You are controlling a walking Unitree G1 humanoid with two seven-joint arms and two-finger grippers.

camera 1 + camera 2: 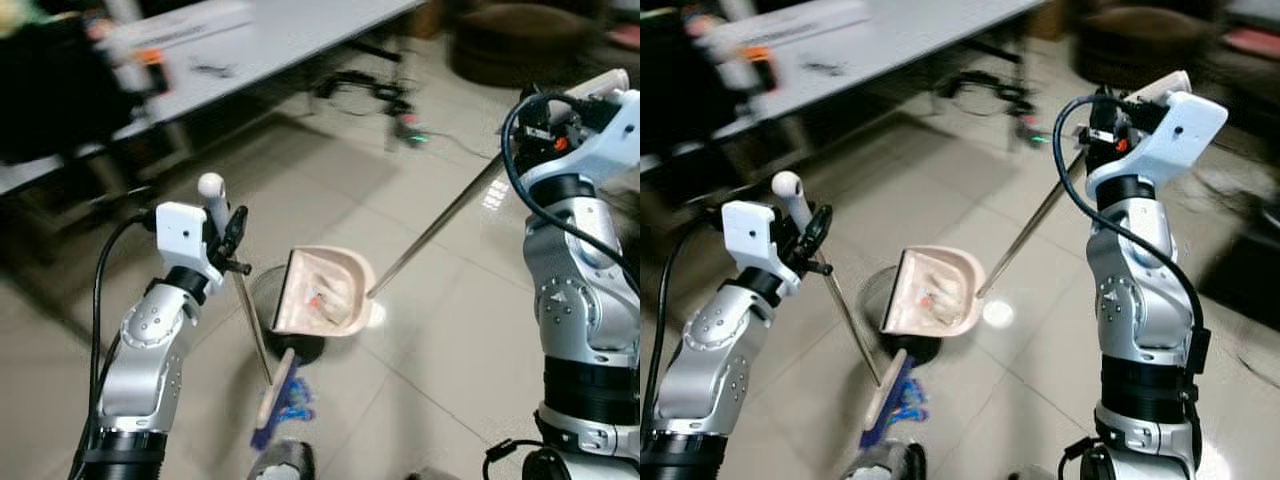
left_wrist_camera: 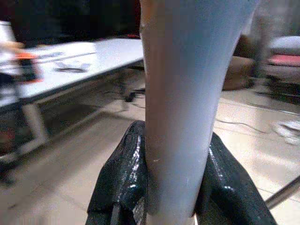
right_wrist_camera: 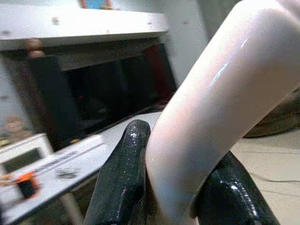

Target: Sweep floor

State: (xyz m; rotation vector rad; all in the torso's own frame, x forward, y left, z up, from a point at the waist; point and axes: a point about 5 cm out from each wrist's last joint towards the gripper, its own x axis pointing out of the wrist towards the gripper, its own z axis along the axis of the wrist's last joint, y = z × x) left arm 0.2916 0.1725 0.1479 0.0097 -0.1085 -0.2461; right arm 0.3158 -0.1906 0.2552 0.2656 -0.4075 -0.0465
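The left gripper point(image 2: 171, 187) clamps the pale plastic grip of a thin metal-shafted broom point(image 1: 253, 330), its blue-bristled head on the tiled floor point(image 1: 440, 330) near the robot. The right gripper point(image 3: 178, 187) clasps the long metal-handled cream plastic dustpan point(image 1: 322, 291), tilted above a dark round mesh bin point(image 1: 262, 290) at centre. A white table point(image 1: 270, 40) stands far left.
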